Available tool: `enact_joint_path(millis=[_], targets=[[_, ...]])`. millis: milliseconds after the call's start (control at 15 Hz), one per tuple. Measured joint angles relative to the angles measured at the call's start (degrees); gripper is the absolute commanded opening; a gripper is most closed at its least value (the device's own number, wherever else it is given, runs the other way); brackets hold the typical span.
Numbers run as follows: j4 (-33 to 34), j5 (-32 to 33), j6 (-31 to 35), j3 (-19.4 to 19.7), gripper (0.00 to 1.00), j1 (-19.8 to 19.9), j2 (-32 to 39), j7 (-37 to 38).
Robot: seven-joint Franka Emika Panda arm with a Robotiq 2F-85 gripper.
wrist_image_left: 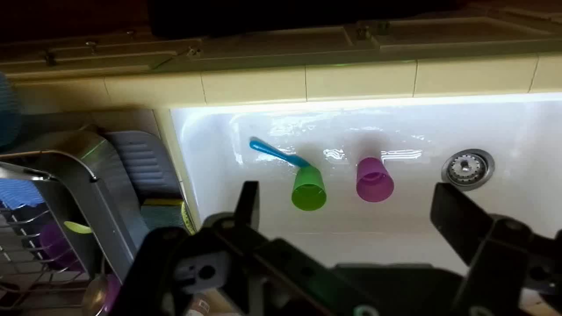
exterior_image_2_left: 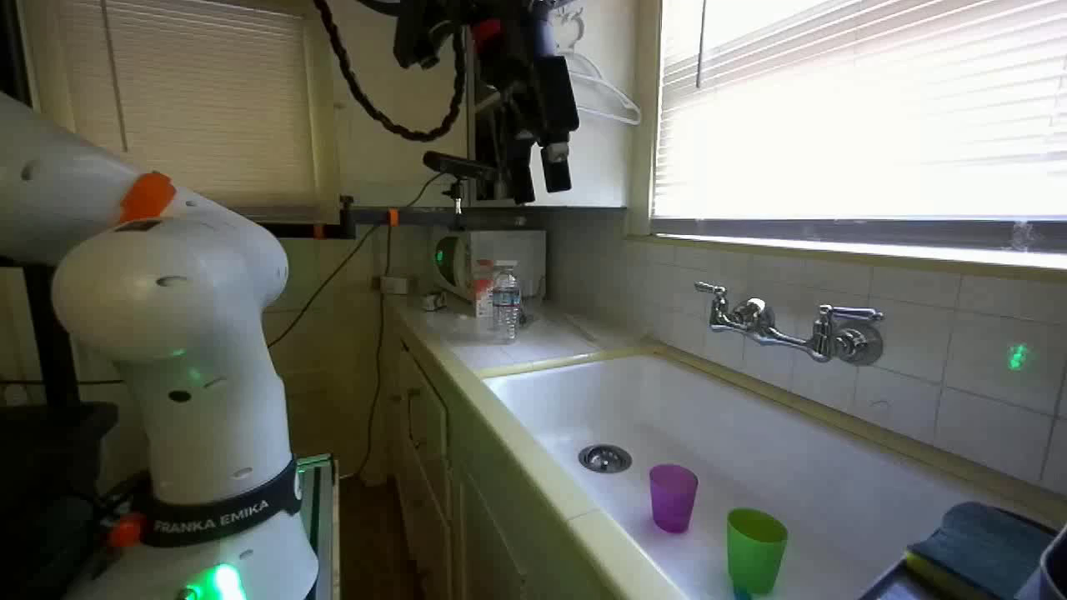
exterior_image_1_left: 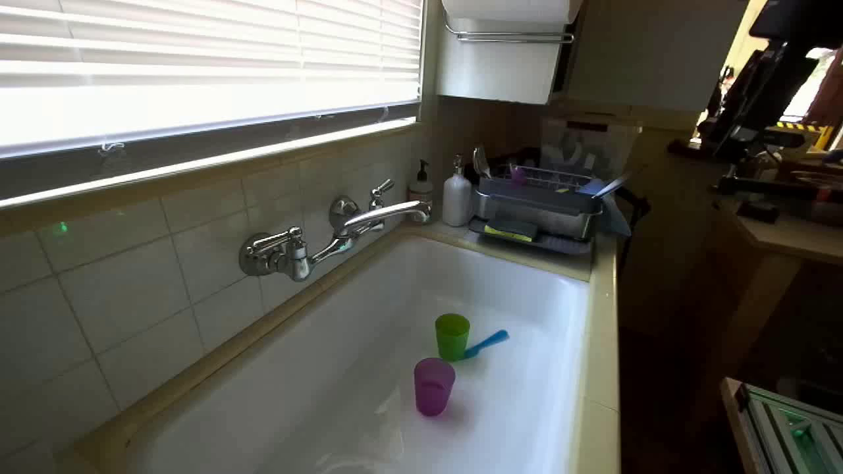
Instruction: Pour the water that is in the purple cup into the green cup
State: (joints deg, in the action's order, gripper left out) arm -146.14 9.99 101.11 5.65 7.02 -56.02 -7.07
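The purple cup stands upright on the sink floor; it shows in both exterior views (exterior_image_1_left: 433, 390) (exterior_image_2_left: 673, 500) and in the wrist view (wrist_image_left: 374, 182). The green cup stands upright close beside it (exterior_image_1_left: 452, 339) (exterior_image_2_left: 756, 552) (wrist_image_left: 308, 193), with a small gap between the cups. A blue stick-like piece (exterior_image_1_left: 489, 343) (wrist_image_left: 272, 150) lies on the sink floor against the green cup's base. My gripper is high above the sink, open and empty, in an exterior view (exterior_image_2_left: 540, 177) and in the wrist view (wrist_image_left: 344, 199). Whether the purple cup holds water is too unclear to tell.
The white sink (exterior_image_2_left: 834, 450) has a raised tiled rim (exterior_image_1_left: 600, 368). A wall faucet (exterior_image_1_left: 382, 214) reaches over it. A dish rack (exterior_image_1_left: 537, 201), a sponge (exterior_image_2_left: 984, 546) and soap bottles (exterior_image_1_left: 457, 197) stand at one end. A water bottle (exterior_image_2_left: 505, 304) stands at the opposite end.
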Motion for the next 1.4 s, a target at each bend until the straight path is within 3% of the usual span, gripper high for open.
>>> enact_joint_path(millis=[867,1400], targets=[[0.08,0.00,1.01,0.07,1.00,-0.06,0.23,0.70],[-4.39,-0.65,23.66,2.31,1.00,-1.46,8.65,0.23]])
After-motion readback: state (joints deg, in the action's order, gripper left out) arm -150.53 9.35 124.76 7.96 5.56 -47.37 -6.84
